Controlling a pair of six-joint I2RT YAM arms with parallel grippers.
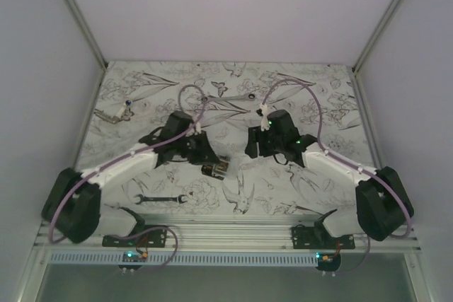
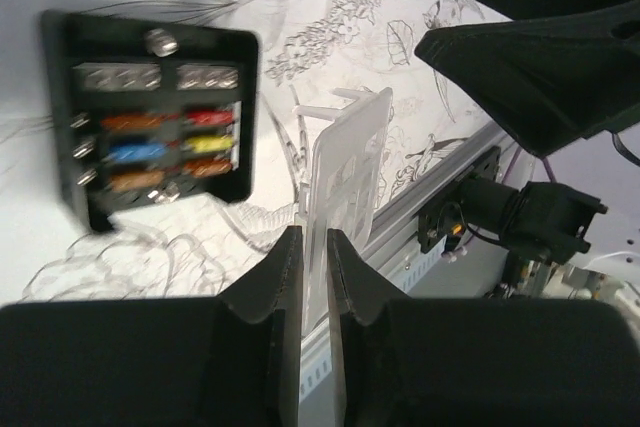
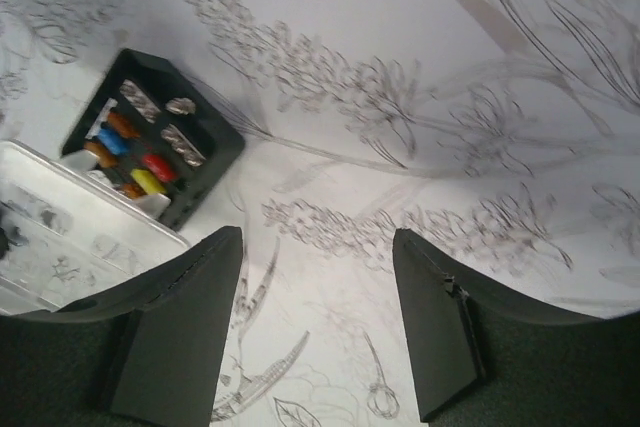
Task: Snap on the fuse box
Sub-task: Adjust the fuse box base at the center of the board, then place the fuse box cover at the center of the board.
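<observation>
The fuse box [image 2: 155, 127] lies open on the flower-printed table [image 1: 311, 175], about mid-table between the two arms. Its orange, blue, yellow and red fuses face up and no cover is fitted over them. From the top camera it is hard to separate from the left gripper's tip, so its exact spot there is unclear.

The left gripper [image 2: 315, 272] is pinched narrow on one edge of the clear plastic cover [image 2: 345, 172]. The cover is held tilted in the air, partly over the box, and whether it touches the box cannot be told. The right gripper [image 3: 320, 317] hangs above bare table near the box with its jaws wide and nothing between them.

The step in hand looks like bringing the cover to the box, with fitting not yet begun. The next move probably calls for three things:

- Turn the cover flat.
- Square its edges to the box's rim.
- Press down evenly until the clips catch.

The box sits loose on a smooth surface, so it may slide or tip under an off-centre push — the free right gripper is well placed to steady it or add pressure. A combination wrench [image 1: 163, 199] lies nearer the left base, clear of the work.
</observation>
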